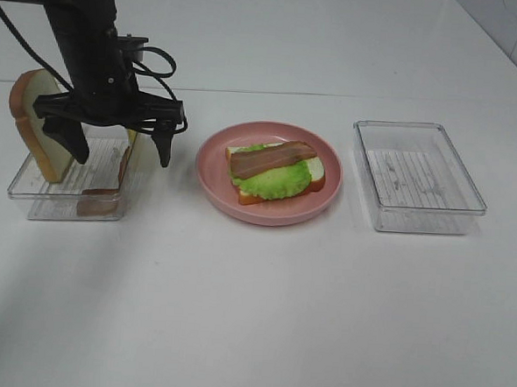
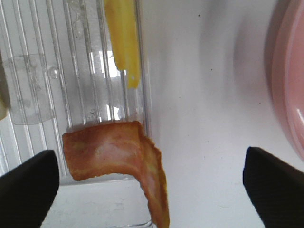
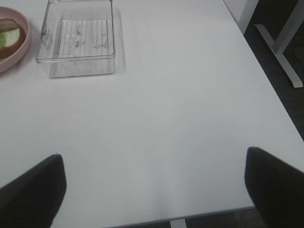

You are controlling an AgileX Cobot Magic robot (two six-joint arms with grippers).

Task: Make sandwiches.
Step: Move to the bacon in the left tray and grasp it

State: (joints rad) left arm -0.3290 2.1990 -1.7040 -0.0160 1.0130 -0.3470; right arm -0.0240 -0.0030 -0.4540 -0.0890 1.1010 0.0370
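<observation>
The left claw (image 1: 121, 156) hangs spread and empty over the bin (image 1: 64, 206); the unfinished sandwich (image 1: 276, 171) lies on the plate (image 1: 266, 213). The bacon strip (image 2: 109, 152) bends against the bin wall, so the claw may strike that wall.

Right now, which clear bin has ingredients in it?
The left bin under the left gripper: it holds a bread slice, a bacon strip and cheese. The right bin, past the pink plate, shows only bare floor.

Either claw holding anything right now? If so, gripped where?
Nothing is held. The left claw is open above the clear bin and its bacon strip; the right claw is open over the white table.
</observation>
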